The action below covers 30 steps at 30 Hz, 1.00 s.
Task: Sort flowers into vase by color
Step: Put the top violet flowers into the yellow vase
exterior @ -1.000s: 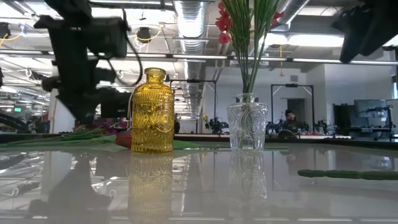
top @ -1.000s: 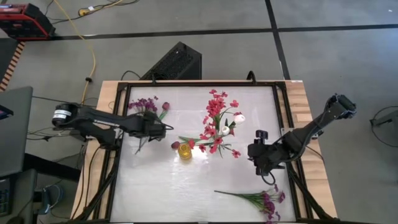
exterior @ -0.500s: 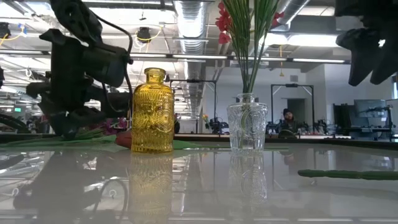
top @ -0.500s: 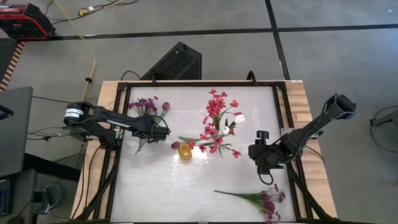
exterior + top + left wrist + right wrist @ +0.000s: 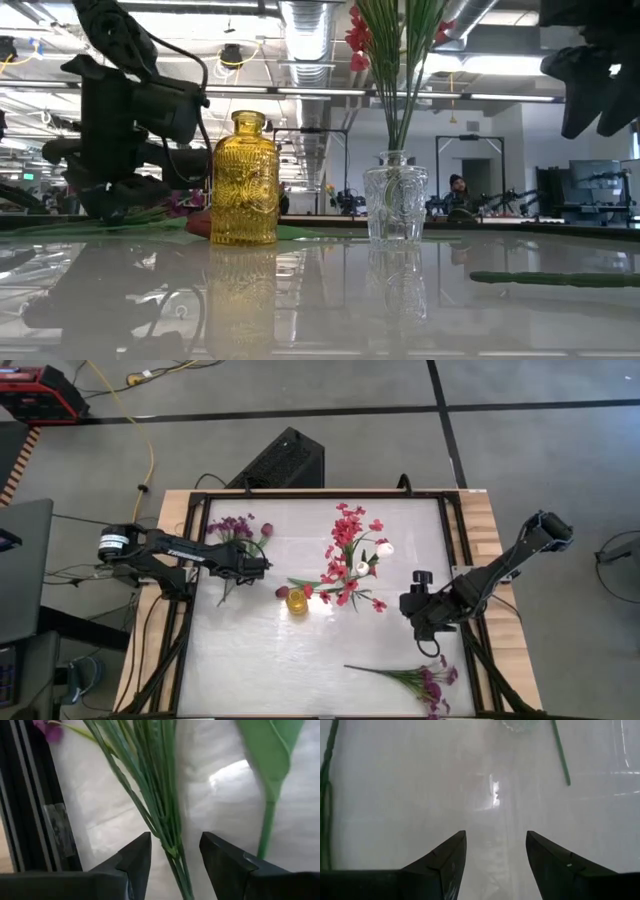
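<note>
My left gripper (image 5: pixel 251 567) (image 5: pixel 172 857) is open and low over the table. Its fingers stand on either side of the bunched green stems (image 5: pixel 165 820) of a purple spray (image 5: pixel 232 530) that lies flat near the left edge; I see no touch. My right gripper (image 5: pixel 415 606) (image 5: pixel 495 862) is open above bare table on the right. A clear vase (image 5: pixel 397 205) holds red-pink sprays (image 5: pixel 346 545) and white buds (image 5: pixel 385 548). A yellow vase (image 5: pixel 245 180) (image 5: pixel 297 601) stands beside it. Another purple spray (image 5: pixel 425 680) lies near the near right corner.
A dark bud on a leafy stem (image 5: pixel 270 775) lies just beside the purple stems, and a second dark bud (image 5: pixel 282 593) lies by the yellow vase. The black table frame (image 5: pixel 30 820) runs close behind the left gripper. People and desks show in the room beyond.
My left gripper has come down toward the table over the purple spray's stems, staying open. My right gripper has dropped a little on the right side. The flowers and vases have kept their places.
</note>
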Each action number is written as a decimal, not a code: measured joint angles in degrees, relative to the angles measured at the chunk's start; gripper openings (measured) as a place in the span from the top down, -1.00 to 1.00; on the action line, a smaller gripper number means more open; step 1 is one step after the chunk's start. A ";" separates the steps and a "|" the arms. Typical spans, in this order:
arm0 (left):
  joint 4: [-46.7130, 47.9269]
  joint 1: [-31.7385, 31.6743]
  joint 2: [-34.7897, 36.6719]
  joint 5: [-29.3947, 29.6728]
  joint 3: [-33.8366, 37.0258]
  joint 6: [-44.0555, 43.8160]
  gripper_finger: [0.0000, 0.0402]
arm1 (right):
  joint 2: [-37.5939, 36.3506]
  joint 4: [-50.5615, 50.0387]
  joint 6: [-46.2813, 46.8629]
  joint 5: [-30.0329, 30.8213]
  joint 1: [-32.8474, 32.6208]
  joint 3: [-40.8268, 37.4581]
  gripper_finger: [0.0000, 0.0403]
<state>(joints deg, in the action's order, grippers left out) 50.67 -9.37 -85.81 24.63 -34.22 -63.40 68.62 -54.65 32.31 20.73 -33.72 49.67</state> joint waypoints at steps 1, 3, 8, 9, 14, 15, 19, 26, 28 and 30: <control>-0.24 -0.29 0.66 0.01 0.51 0.02 0.20 | 0.00 -0.01 0.03 0.00 -0.17 0.00 -0.15; -0.89 -0.39 2.25 -0.19 1.27 0.57 0.25 | -0.02 0.11 0.09 0.01 -0.82 0.00 -0.15; -2.85 -0.50 6.29 -1.85 1.84 2.95 0.53 | -0.02 0.83 0.22 0.00 -1.28 0.00 -0.15; -2.86 -0.50 6.84 -2.07 1.88 3.24 0.61 | -0.02 1.11 0.25 0.02 -1.28 0.00 -0.15; -2.84 -0.40 8.46 0.82 1.89 3.79 0.95 | -0.02 1.78 0.68 0.04 -1.28 0.00 -0.15; -2.87 -0.42 8.87 2.11 1.89 3.85 0.95 | -0.02 1.82 0.69 0.04 -1.28 0.00 -0.15; -4.04 -0.39 11.85 7.96 1.80 4.27 0.95 | -0.02 2.18 0.81 0.04 -1.28 0.00 -0.15; -16.07 2.78 22.77 18.52 1.75 10.86 0.98 | -0.02 3.08 0.79 0.09 -1.28 0.00 -0.15; -24.42 3.98 26.34 17.73 1.74 17.58 0.98 | -0.02 3.25 0.79 0.13 -1.28 0.00 -0.15; -33.74 5.55 29.35 15.44 1.69 25.24 0.98 | -0.02 3.69 0.77 0.19 -1.28 0.00 -0.15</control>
<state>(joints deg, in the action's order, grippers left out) 16.93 -3.81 -56.46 40.07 -32.53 -38.15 68.60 -50.96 33.08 20.92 -35.00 49.67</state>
